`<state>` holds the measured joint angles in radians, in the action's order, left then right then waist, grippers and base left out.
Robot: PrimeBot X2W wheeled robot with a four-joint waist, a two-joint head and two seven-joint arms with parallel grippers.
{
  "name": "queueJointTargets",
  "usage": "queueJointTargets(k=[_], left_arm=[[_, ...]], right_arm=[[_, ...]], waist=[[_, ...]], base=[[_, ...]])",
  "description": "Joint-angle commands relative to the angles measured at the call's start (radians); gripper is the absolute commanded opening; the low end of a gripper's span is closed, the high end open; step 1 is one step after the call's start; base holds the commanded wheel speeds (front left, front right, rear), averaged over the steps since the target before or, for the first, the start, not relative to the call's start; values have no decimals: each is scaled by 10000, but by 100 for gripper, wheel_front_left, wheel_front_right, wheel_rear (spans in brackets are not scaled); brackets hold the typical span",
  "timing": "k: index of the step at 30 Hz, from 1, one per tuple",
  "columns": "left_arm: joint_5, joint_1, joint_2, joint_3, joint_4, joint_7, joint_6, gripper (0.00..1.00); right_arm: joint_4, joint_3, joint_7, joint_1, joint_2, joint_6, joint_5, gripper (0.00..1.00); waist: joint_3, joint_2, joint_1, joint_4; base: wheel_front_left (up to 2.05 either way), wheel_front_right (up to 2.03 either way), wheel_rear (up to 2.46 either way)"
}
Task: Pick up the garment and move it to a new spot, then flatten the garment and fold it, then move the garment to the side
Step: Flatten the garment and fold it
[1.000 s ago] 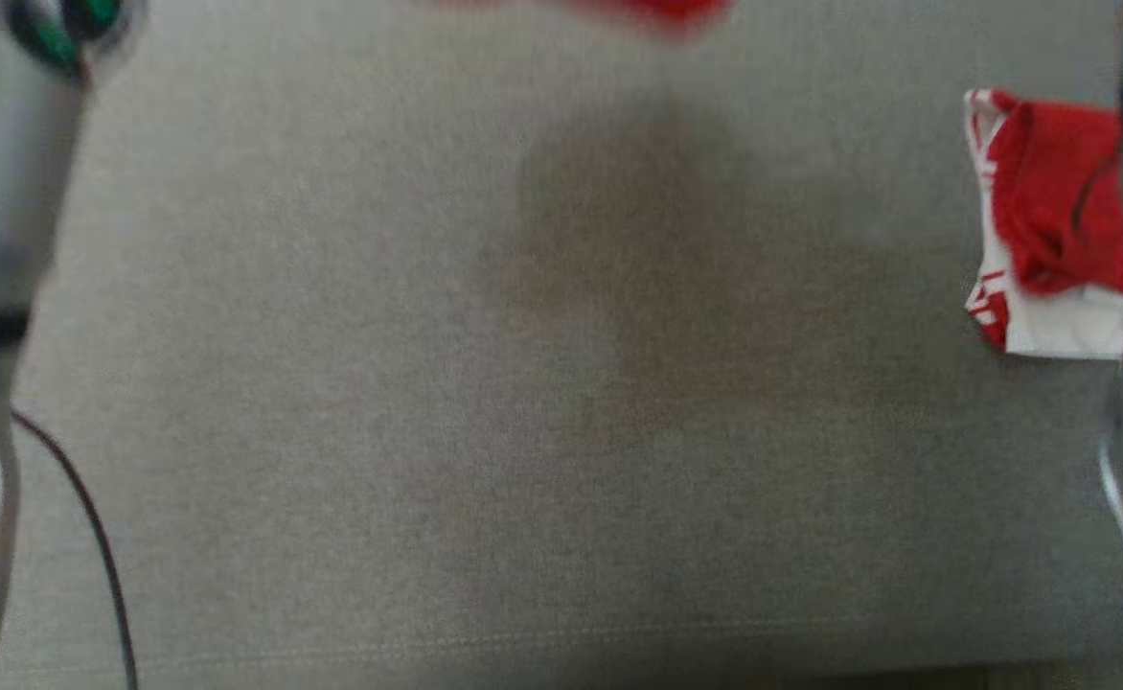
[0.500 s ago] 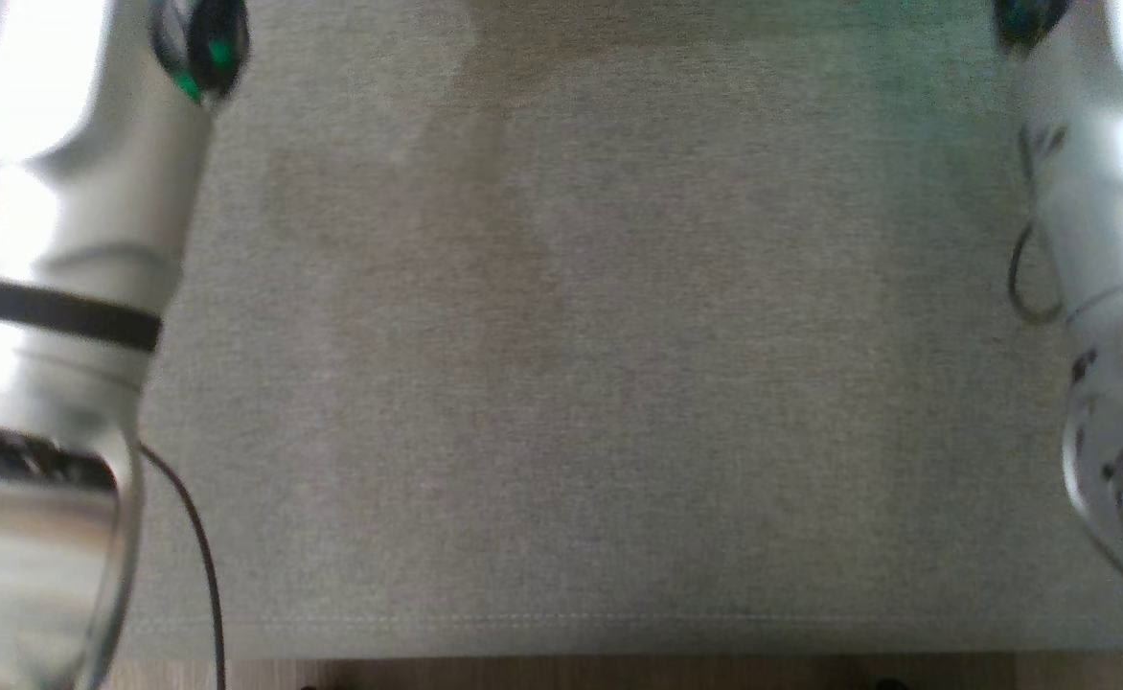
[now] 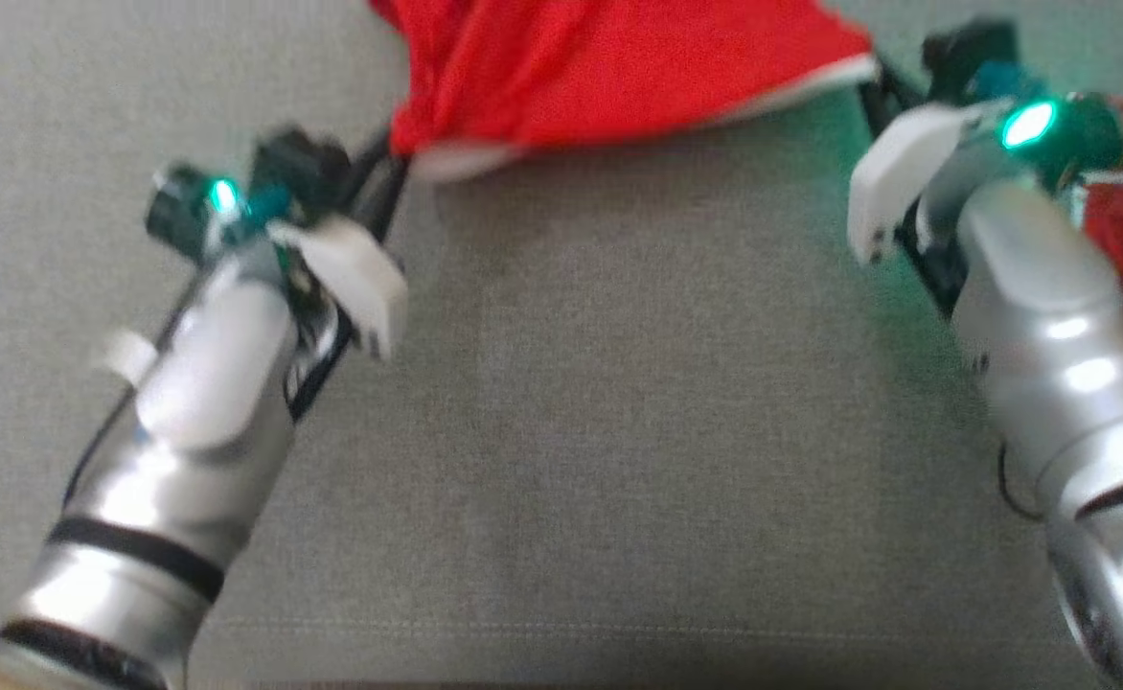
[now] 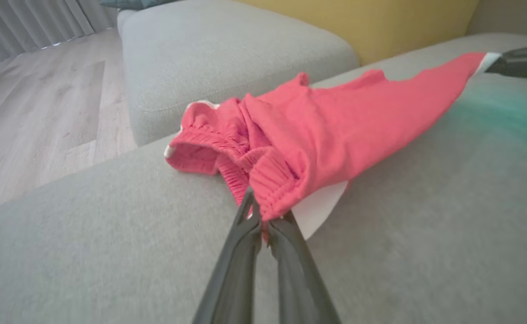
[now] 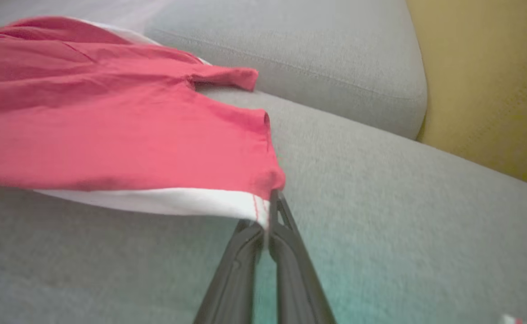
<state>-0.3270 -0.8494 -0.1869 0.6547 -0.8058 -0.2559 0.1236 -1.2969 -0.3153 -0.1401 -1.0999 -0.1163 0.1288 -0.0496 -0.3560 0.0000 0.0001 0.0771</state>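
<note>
Silver forearms gleam on both sides: left arm ringed with a black band, right arm carrying a thin dark cable. Green lights glow at the wrists, with white covers and long dark fingers.

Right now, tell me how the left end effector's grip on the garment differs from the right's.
The left end effector pinches a bunched, ribbed red edge of the garment; the right end effector pinches a flat, white-hemmed corner. Cloth by the left is crumpled; by the right it lies smooth. Both are shut on the same garment.
</note>
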Motion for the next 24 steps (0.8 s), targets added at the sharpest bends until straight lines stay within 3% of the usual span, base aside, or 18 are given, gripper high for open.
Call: queueJointTargets(k=[1, 10, 17, 24], left_arm=[[109, 139, -489, -31, 314, -58, 33, 0], [-239, 1470, -723, 472, 601, -58, 63, 0], [-478, 2574, -1021, 1042, 1308, 206, 68, 0], [-926, 3972, -1499, 1310, 3039, 1013, -5, 0]], right_arm=[[189, -625, 158, 339, -13, 19, -431, 0], [1353, -3119, 1736, 1785, -871, 19, -2856, 0], [4125, -5360, 3742, 3131, -3029, 19, -5707, 0], [6581, -6452, 5381, 4114, -5111, 19, -7866, 0]], waist=[[681, 0, -1, -74], [1917, 0, -1, -220], [2829, 0, -1, -335], [3567, 0, -1, -484]], base=[[0, 0, 0], [0, 0, 0], [0, 0, 0], [0, 0, 0]])
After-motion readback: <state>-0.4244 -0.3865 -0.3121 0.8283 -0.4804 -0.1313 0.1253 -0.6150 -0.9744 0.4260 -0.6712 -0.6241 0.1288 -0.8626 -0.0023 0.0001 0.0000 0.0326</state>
